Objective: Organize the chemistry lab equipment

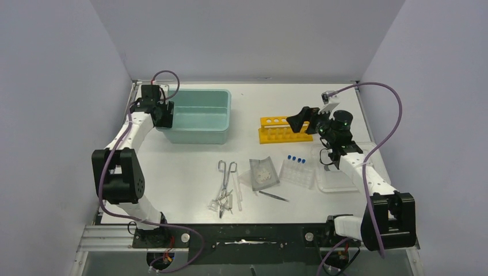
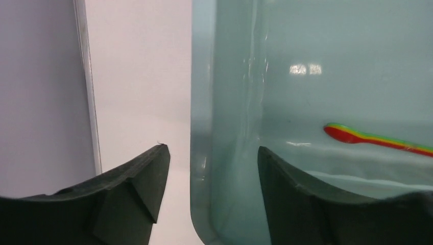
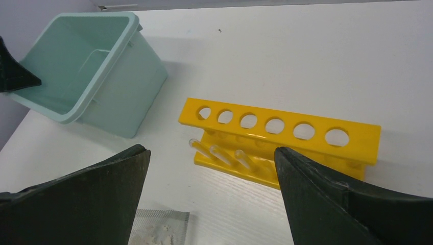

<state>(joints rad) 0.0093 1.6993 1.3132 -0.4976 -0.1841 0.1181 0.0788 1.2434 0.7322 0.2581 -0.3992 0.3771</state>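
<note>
The tub [image 1: 195,137] is pale teal. A little spoon [image 2: 357,136] inside it has red, yellow and green stripes. The tube rack [image 1: 285,137] is bright yellow. The tubes [image 1: 296,158] have blue caps. The worktop [image 1: 184,184] is white, the cables [image 1: 377,85] purple.

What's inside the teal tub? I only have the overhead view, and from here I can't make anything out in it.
Observer: The left wrist view shows a red, yellow and green striped spoon lying inside the tub.
Operator: How is the left claw placed against it?
Observer: The left claw is open and lines up across the tub's wall, one side outside and one inside. I can't tell whether it touches.
Operator: And the yellow rack?
Observer: In the right wrist view, the yellow rack has six empty top holes, and clear tubes stand upright on its base.
</note>
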